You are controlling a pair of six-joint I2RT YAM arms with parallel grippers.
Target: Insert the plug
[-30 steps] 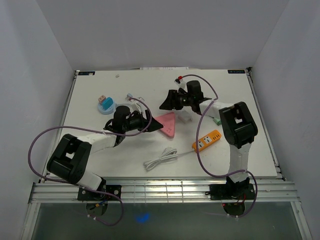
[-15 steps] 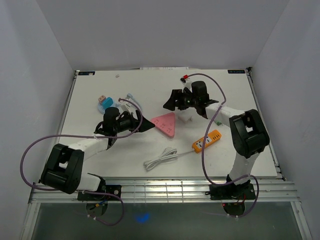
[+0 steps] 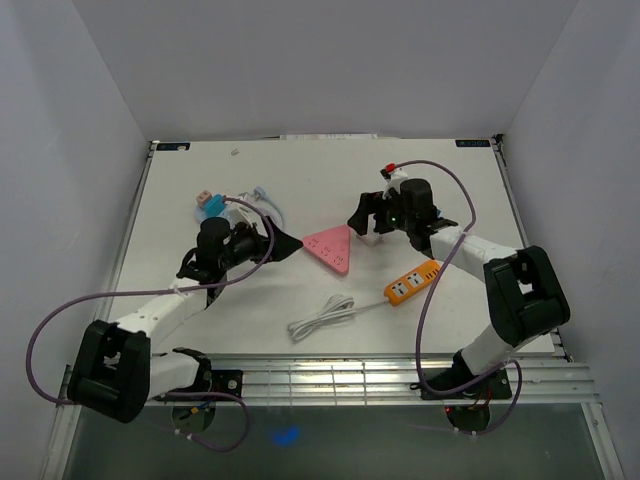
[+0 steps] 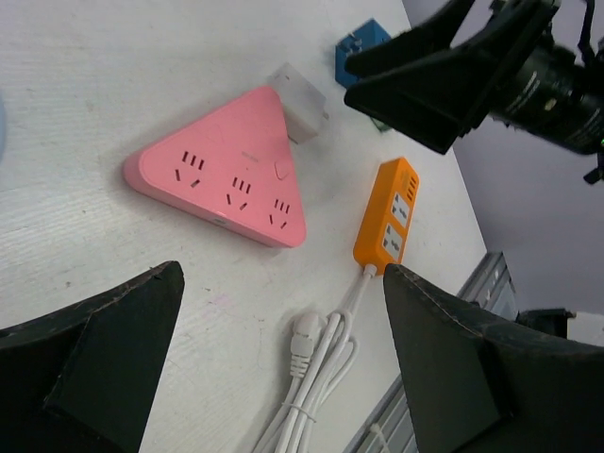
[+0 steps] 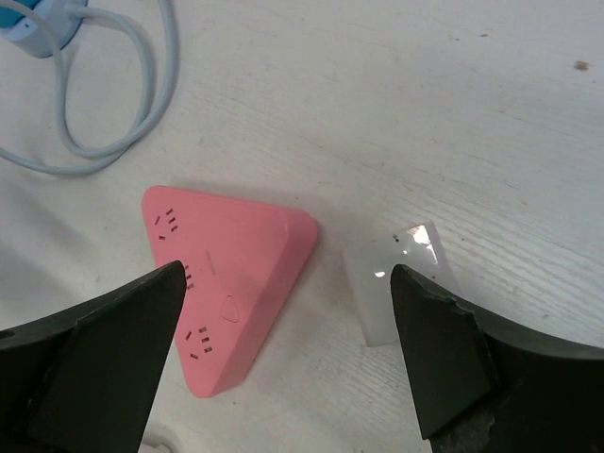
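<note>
Both arms have drawn back from the pink socket block [image 3: 332,248] since the earlier view. Your left gripper [image 3: 280,243] and right gripper [image 3: 360,214] now flank it, jaws spread wide and empty, probably to clear the work. The plug [image 5: 396,283], a pale translucent cube, lies on the table [image 3: 200,180] a small gap away from the block's edge. The block's face sockets show empty.
</note>
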